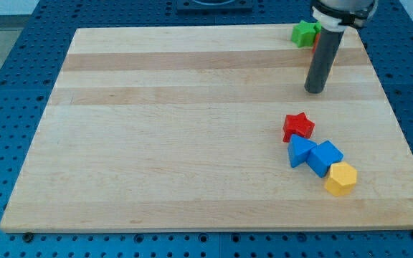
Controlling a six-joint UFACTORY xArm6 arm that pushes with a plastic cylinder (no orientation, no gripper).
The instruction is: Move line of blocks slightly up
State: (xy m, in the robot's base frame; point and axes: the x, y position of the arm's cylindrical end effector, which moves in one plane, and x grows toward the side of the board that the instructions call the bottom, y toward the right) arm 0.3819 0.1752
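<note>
A line of blocks runs diagonally at the view's lower right: a red star [298, 126], a blue block [300, 151], a blue cube [325, 158] and a yellow hexagon [340, 178], each touching its neighbour. My tip [315, 91] rests on the board above the red star, apart from it by about a block's width. A green star [305, 33] lies at the view's top right, just left of the rod, with a sliver of a red block [313, 43] next to it.
The wooden board [178, 129] sits on a blue perforated table [20, 107]. The yellow hexagon lies close to the board's right and bottom edges.
</note>
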